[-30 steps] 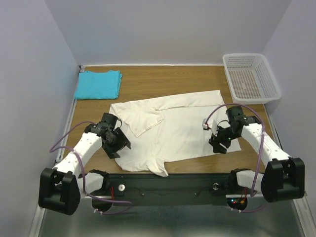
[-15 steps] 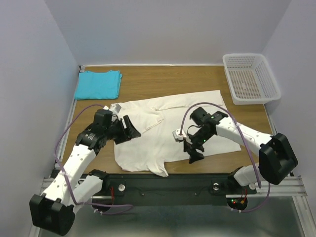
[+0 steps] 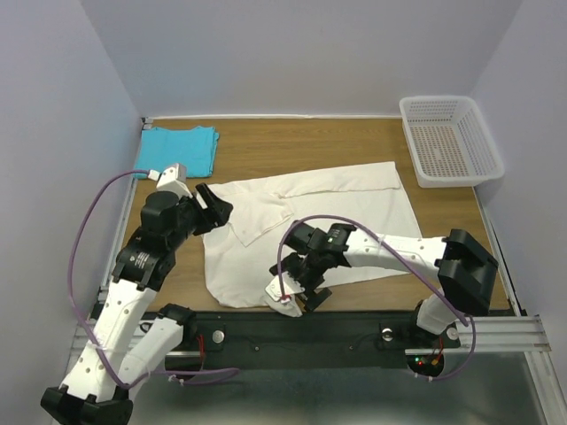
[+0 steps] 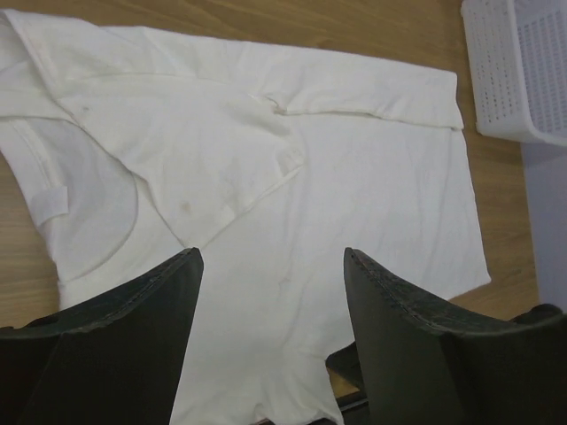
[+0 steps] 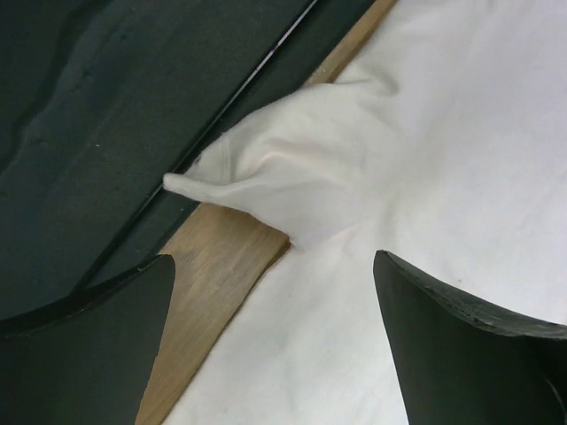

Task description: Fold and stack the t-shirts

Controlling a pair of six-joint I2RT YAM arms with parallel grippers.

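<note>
Right gripper: jaws spread wide, nothing held, low at near table edge. Bunched sleeve of cream-white t-shirt lies just ahead, in line with gap. Left gripper: released, above shirt's left side. Turquoise t-shirt folded at far-left corner, well apart.

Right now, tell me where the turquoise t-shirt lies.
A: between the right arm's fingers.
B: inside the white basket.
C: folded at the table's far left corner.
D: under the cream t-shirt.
C: the turquoise t-shirt lies folded at the far left corner of the table, while the cream t-shirt is spread mid-table and the basket stands at the far right.
</note>
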